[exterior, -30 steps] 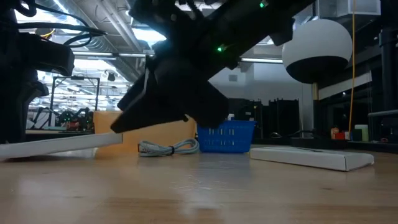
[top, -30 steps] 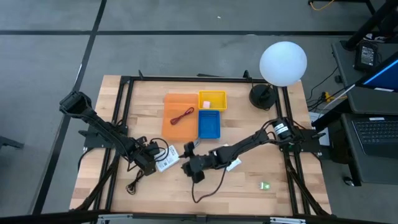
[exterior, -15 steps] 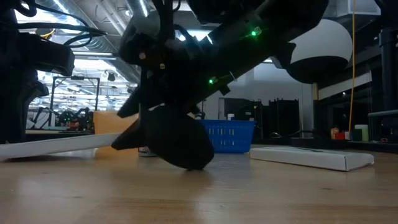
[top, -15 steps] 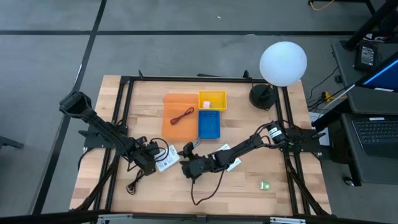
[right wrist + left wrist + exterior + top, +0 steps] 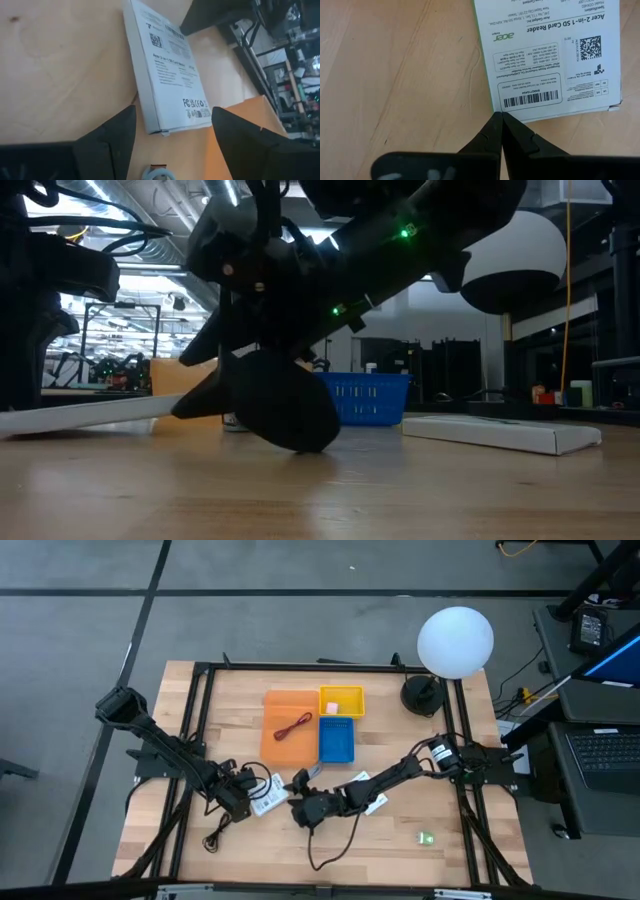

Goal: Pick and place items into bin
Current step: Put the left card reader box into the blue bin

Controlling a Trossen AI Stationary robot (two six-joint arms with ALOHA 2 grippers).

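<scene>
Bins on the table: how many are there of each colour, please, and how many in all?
Orange bin: 1
Yellow bin: 1
Blue bin: 1
Total: 3

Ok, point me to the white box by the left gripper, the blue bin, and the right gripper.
white box (image 5: 547, 55), left wrist view, middle of its printed label face.
blue bin (image 5: 336, 741), high view, its mesh floor.
right gripper (image 5: 172, 132), right wrist view, midway between its open fingertips.
</scene>
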